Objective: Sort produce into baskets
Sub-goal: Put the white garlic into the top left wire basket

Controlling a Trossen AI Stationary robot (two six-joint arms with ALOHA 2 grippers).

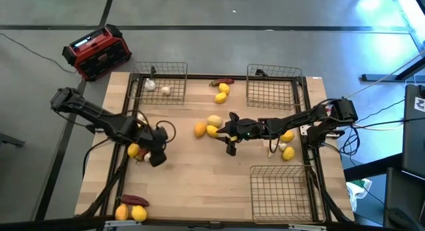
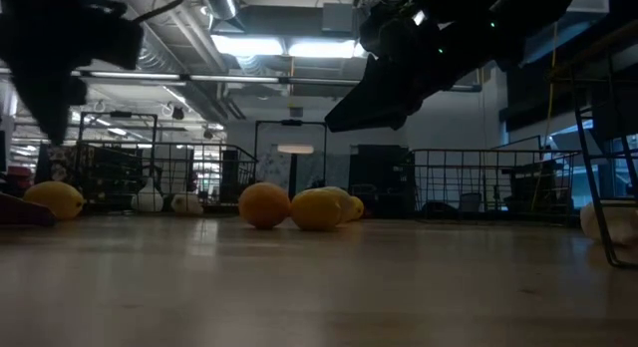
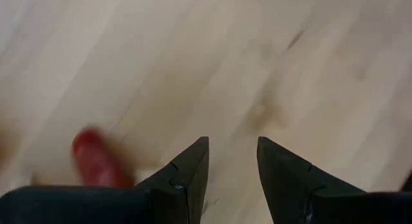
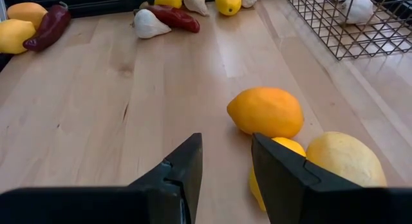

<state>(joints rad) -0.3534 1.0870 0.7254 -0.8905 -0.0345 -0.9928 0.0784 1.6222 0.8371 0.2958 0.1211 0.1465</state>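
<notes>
Claws both stand narrowly parted and empty: right claw [image 4: 225, 163] beside an orange fruit [image 4: 265, 112], left claw [image 3: 232, 166] over bare table [image 3: 257, 56].

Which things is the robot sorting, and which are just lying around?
For the job:
- round yellow and orange fruits
- whitish knobbly bulbs
- long dark red peppers
- three grey wire-mesh baskets

Just lying about:
- red and black box

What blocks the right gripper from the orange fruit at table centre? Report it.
A yellow fruit. The right gripper hangs open just short of the orange fruit, a yellow fruit between them; it and another crowd beside one finger.
</notes>
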